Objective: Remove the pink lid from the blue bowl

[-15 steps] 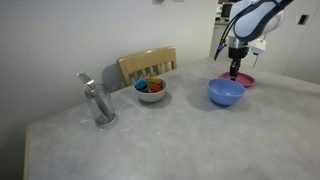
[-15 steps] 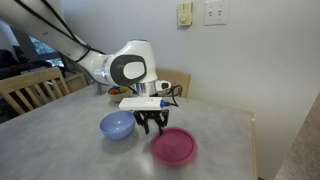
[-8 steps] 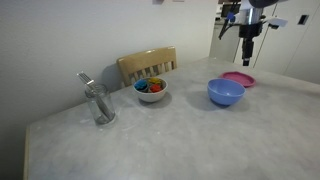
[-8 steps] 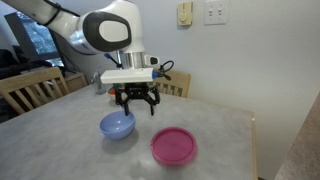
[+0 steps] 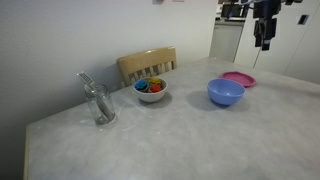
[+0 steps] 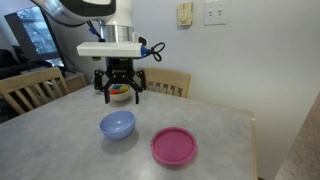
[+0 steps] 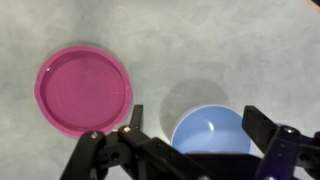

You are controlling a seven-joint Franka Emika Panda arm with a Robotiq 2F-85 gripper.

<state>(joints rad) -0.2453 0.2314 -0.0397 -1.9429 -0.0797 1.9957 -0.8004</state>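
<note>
The pink lid (image 5: 238,78) lies flat on the table beside the blue bowl (image 5: 226,92), not on it; both show in both exterior views, lid (image 6: 174,146) and bowl (image 6: 117,124), and in the wrist view, lid (image 7: 84,89) and bowl (image 7: 215,130). The bowl is uncovered and empty. My gripper (image 6: 119,93) is open and empty, raised well above the table over the bowl (image 5: 264,40). In the wrist view its fingers (image 7: 200,135) straddle the bowl from high above.
A white bowl with colourful contents (image 5: 151,89) stands near a wooden chair back (image 5: 147,64). A clear glass with a metal utensil (image 5: 98,103) stands toward the table's other end. Another chair (image 6: 30,88) is at the table's side.
My gripper has risen from just above the lid and bowl to well above the table, moving away from the lid toward the bowl. The lid and bowl have not moved.
</note>
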